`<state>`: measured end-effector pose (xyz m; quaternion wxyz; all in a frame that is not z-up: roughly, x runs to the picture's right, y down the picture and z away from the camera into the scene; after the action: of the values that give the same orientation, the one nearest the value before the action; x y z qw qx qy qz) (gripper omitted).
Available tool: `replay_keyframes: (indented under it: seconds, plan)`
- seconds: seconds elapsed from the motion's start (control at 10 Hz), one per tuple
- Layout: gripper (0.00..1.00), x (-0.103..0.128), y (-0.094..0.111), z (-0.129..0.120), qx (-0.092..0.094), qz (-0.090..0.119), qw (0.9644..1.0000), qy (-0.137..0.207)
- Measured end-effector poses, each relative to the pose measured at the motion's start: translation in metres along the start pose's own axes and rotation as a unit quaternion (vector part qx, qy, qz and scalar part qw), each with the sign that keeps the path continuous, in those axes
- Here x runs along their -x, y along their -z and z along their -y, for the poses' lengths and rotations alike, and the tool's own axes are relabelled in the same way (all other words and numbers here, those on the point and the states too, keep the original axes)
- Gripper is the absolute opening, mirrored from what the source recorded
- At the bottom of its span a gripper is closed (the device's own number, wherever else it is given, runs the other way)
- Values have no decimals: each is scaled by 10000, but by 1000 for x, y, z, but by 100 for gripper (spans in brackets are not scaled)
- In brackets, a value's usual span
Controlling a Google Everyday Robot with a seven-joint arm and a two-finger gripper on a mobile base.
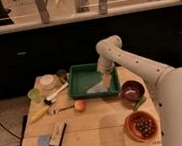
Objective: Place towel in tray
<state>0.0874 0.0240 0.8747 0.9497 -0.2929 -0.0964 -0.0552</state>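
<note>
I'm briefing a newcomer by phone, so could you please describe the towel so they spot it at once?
Find the green tray at the back of the wooden table. The towel is in its corner nearest the dark bowl, just below the gripper: the only pale cloth there.

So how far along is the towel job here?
Done: the towel is already inside the green tray, resting on its floor. In hand: the tool sits low over the tray, at the towel's upper end. Left: confirm release and lift the arm clear.
</note>
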Motion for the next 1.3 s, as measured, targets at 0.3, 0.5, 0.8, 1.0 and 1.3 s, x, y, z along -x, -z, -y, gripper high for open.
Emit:
replay_keyframes:
  seconds: [0.3, 0.5, 0.8, 1.0, 1.3]
  plan:
    - [80, -2, 0, 0, -22, 40, 10000, 15]
    - [80, -3, 1, -1, -67, 93, 9999, 30]
    - [80, -6, 2, -1, -118, 151, 9998, 32]
    - [80, -6, 2, -2, -118, 151, 9998, 33]
    - [80, -5, 2, -1, -117, 151, 9998, 43]
